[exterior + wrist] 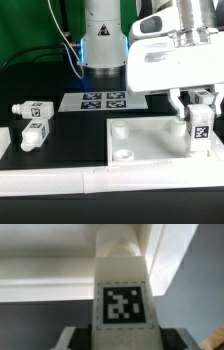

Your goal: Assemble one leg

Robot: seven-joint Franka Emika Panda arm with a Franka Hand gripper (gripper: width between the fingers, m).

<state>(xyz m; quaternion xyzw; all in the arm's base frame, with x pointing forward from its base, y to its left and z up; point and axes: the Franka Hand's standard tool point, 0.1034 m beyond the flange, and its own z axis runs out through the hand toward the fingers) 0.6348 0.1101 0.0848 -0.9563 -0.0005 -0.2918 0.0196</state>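
Observation:
My gripper [198, 112] is shut on a white leg [199, 124] with a black-and-white tag, held upright over the near right corner of the large flat white square panel [150, 142] at the exterior view's right. In the wrist view the leg [124, 291] fills the middle, its tag facing the camera and its narrower end pointing toward the panel [60, 280]; the fingers [75, 339] press its sides. Whether the leg's end touches the panel is hidden. Two more legs [33, 110] [31, 135] lie on the black table at the exterior view's left.
The marker board [104, 100] lies flat behind the panel, near the arm's base [103, 40]. A white raised border [60, 182] runs along the near edge. Round corner sockets [122, 155] show on the panel.

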